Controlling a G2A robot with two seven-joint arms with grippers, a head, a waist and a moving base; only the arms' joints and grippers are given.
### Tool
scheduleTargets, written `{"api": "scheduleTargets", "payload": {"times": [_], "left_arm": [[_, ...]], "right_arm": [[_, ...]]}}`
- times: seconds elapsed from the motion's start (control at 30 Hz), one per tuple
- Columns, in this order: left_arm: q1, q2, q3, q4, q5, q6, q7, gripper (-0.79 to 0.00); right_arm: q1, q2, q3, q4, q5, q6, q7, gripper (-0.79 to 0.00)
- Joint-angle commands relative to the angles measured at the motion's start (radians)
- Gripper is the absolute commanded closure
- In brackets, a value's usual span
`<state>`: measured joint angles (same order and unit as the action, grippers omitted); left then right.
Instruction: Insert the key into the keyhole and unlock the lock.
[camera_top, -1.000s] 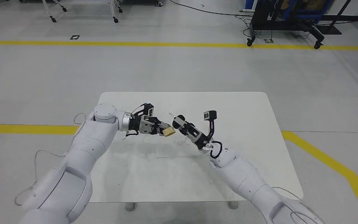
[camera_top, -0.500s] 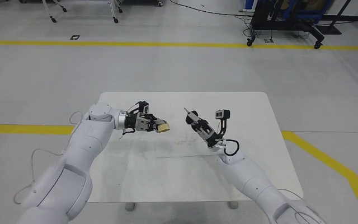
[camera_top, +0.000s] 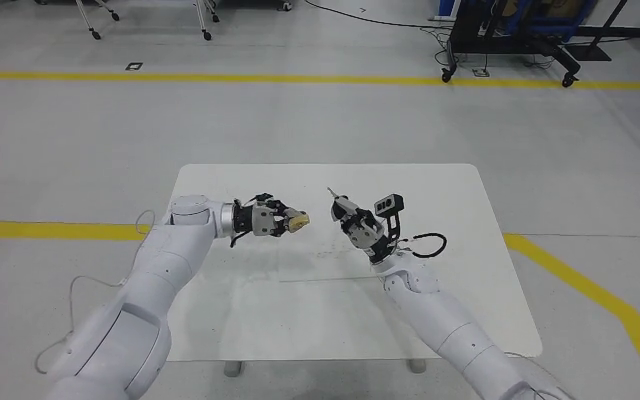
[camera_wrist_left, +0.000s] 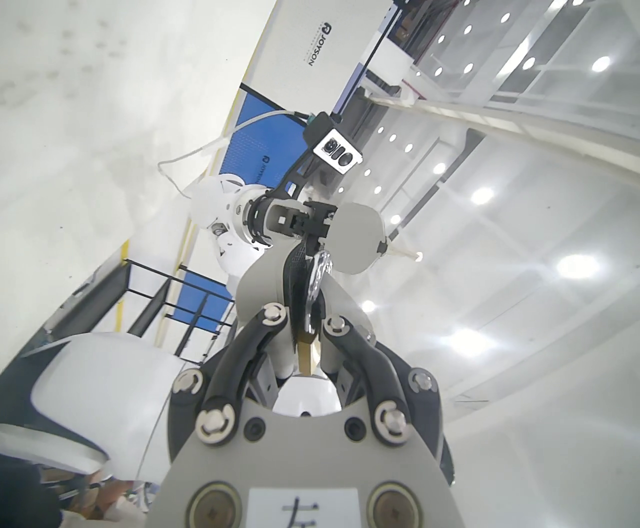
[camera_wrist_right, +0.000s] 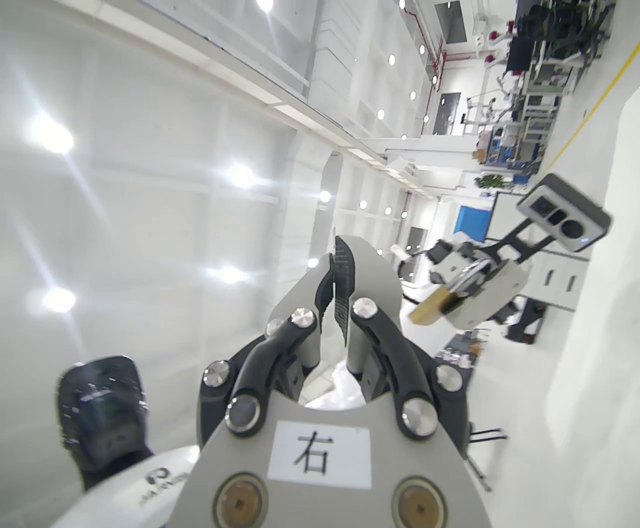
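My left gripper (camera_top: 284, 218) is held above the white table (camera_top: 430, 190) and is shut on a brass padlock (camera_top: 298, 219). In the left wrist view its fingers clamp the silver shackle (camera_wrist_left: 318, 272), with the brass body (camera_wrist_left: 305, 352) between them. A short gap to the right, my right gripper (camera_top: 341, 206) is shut on the key (camera_top: 331, 192). The key's thin shaft (camera_wrist_left: 402, 252) sticks out past the fingertips and points up and to the left. The right wrist view shows its own gripper (camera_wrist_right: 334, 267) pressed together and the padlock (camera_wrist_right: 432, 306) hanging off to one side.
Nothing else lies on the table around the two arms. Its far edge (camera_top: 330, 166) and right edge (camera_top: 500, 250) are well away from both grippers. Yellow floor lines and wheeled racks lie beyond the table.
The two grippers, nearly touching a second ago, have drawn apart. The right gripper pulled back to the right and turned the key upward. The left gripper shifted the lock slightly toward the far side.
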<state>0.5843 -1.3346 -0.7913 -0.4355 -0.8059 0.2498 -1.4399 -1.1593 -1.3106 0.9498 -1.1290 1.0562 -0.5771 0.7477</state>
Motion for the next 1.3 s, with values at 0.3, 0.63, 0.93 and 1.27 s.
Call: {"api": "scheduleTargets", "payload": {"times": [0.3, 0.63, 0.93, 1.27], "left_arm": [[-0.003, -0.013, -0.015, 0.025, -0.026, -0.005, 0.039, 0.0], [-0.003, -0.013, -0.015, 0.025, -0.026, -0.005, 0.039, 0.0], [0.034, 0.004, -0.033, -0.074, 0.031, -0.022, 0.24, 0.0], [0.1, 0.026, -0.062, -0.238, 0.086, 0.074, 0.425, 0.0]], "right_arm": [[-0.152, 0.062, 0.172, -0.319, -0.161, 0.335, -0.25, 0.0], [-0.152, 0.062, 0.172, -0.319, -0.161, 0.335, -0.25, 0.0], [-0.16, 0.072, 0.169, -0.406, -0.303, 0.506, -0.31, 0.0], [-0.163, 0.082, 0.099, -0.639, -0.594, 1.068, -0.578, 0.0]]}}
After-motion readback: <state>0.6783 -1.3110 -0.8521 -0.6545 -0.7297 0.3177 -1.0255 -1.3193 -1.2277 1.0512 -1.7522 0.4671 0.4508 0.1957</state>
